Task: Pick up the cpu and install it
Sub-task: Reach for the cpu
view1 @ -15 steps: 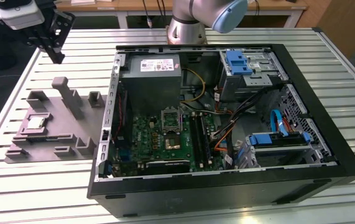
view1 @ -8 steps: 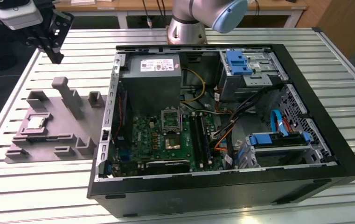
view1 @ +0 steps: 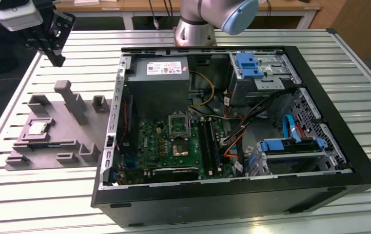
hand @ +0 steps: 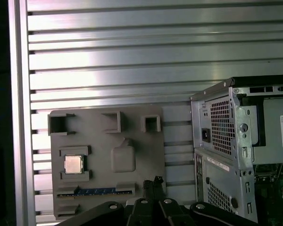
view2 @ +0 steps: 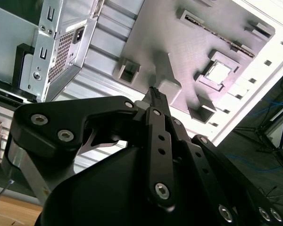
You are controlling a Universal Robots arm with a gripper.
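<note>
The cpu (view1: 37, 127) is a small silvery square lying flat in a recess of the grey plastic fixture (view1: 62, 131), on the exterior view's left beside the open black computer case (view1: 237, 195). Both wrist views show it too, as the cpu (hand: 73, 164) and the cpu (view2: 219, 72), still seated in its recess. My gripper (view1: 56, 59) hangs high above the fixture's far end, well clear of the chip. Its fingertips (hand: 153, 184) are together with nothing between them. Inside the case, the green motherboard (view1: 165, 146) carries the silver socket frame (view1: 179, 125).
The fixture has a tall grey post (view1: 71, 100) and several raised blocks (view1: 101, 103) around the chip. The case wall (view1: 115, 112) stands just beside the fixture. Cables (view1: 250, 126) and blue drive brackets (view1: 249, 64) fill the case's far side. The slatted metal table (view1: 42, 195) surrounds everything.
</note>
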